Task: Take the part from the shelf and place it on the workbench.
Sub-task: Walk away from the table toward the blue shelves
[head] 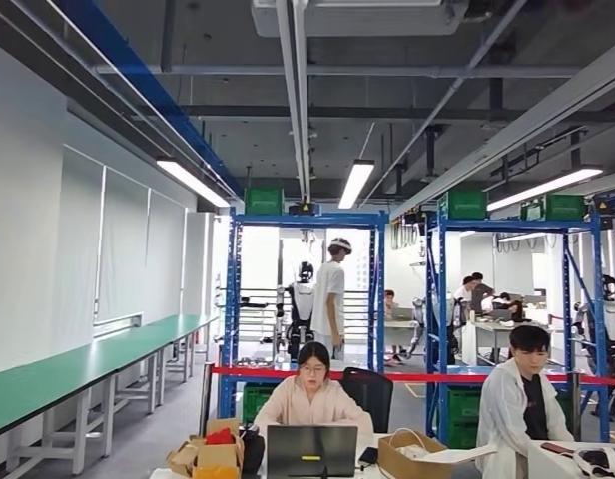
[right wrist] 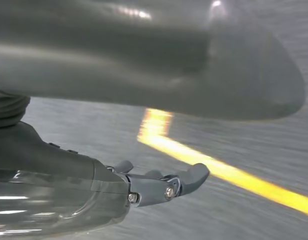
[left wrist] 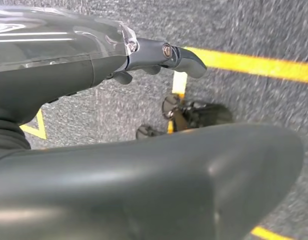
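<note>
1. Nearest the wrist cameras are the robot's own hands. The left hand [left wrist: 152, 150] hangs over grey floor [left wrist: 258, 35] crossed by yellow lines [left wrist: 250, 64]; its fingers lie close together and slightly curled, with nothing in them.
2. The right hand [right wrist: 156, 145] hangs the same way over the floor, released and holding nothing. That picture is smeared, so I judge the arm or body is in motion.
3. In the head view the closest things are a table [head: 447, 457] with a laptop [head: 311, 451] and cardboard boxes [head: 214, 454]; two people sit behind it.
4. Along the left wall runs a long green workbench [head: 78, 369], the likely place to set the part down.
5. Beyond a red barrier tape [head: 410, 377] stand blue shelves [head: 305, 299] with green crates [head: 263, 201] on top, and a second rack [head: 515, 309] to the right. A person is seen through the left one's frame.
6. The part itself cannot be made out; it should lie on one of those shelves.
7. The step in hand is the approach. Done well, it means walking round the table and the people, keeping both hands loose and low, and stopping square to the shelf before reaching.
</note>
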Controlling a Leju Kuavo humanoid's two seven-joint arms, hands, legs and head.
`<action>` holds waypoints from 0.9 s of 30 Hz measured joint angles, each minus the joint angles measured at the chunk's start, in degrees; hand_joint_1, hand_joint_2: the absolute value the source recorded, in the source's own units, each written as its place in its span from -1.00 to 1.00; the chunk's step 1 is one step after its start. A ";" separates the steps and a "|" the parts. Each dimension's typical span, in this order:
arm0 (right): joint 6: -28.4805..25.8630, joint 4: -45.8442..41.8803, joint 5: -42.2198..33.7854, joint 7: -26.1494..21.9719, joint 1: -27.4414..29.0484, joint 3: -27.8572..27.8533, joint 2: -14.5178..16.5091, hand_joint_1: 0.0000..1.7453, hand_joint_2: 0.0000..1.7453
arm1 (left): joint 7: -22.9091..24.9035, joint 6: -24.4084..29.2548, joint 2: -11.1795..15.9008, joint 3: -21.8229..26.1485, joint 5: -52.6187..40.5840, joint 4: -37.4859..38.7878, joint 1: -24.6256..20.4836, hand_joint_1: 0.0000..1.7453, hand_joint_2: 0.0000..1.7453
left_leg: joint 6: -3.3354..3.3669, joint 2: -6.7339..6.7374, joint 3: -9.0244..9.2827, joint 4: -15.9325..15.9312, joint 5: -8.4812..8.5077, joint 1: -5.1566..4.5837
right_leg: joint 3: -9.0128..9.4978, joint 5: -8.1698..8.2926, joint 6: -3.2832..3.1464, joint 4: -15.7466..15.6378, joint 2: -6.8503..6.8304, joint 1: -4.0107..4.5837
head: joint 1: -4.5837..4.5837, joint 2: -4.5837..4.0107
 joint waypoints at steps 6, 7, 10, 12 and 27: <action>7.68 2.44 1.25 17.29 1.18 0.23 -0.28 -1.00 -1.00 | 0.31 -1.01 -0.06 -3.17 -1.58 0.00 -0.67 -1.00 -1.00 | -0.94 -0.13 -1.78 15.48 -10.70 0.37 | -5.94 3.18 -1.22 2.08 -0.87 0.25 | 0.02 -0.03; 7.94 2.59 1.26 17.14 1.10 0.25 -0.27 -1.00 -1.00 | 0.30 -1.03 -0.04 -3.51 -1.66 0.00 -0.85 -1.00 -1.00 | -1.00 -0.13 -0.64 15.45 -9.08 0.38 | -7.43 3.60 -1.12 2.90 -0.84 0.23 | 0.02 -0.03; 8.16 2.77 1.20 14.77 1.00 0.26 -0.22 -1.00 -1.00 | 0.34 -1.01 0.04 -4.33 -1.95 0.00 -1.37 -1.00 -1.00 | -0.94 -0.14 7.29 6.30 -7.17 0.44 | -11.21 4.47 -0.48 5.65 -0.74 0.29 | 0.02 -0.02; 7.94 2.82 1.46 12.43 0.84 0.26 -0.09 -1.00 -1.00 | 0.37 -0.99 0.10 -4.81 -1.99 0.00 -1.64 -1.00 -1.00 | -0.54 -0.19 11.10 0.59 -8.91 0.34 | -12.57 5.13 0.08 6.99 -0.76 0.43 | 0.02 -0.01; 7.62 3.56 3.73 12.93 0.45 0.26 0.35 -1.00 -1.00 | 1.63 -0.63 0.09 -5.82 0.01 0.00 -1.51 -1.00 -1.00 | 1.13 0.55 3.80 -0.23 -2.57 -0.42 | -2.70 0.50 0.05 4.36 -0.08 0.54 | 0.04 -0.03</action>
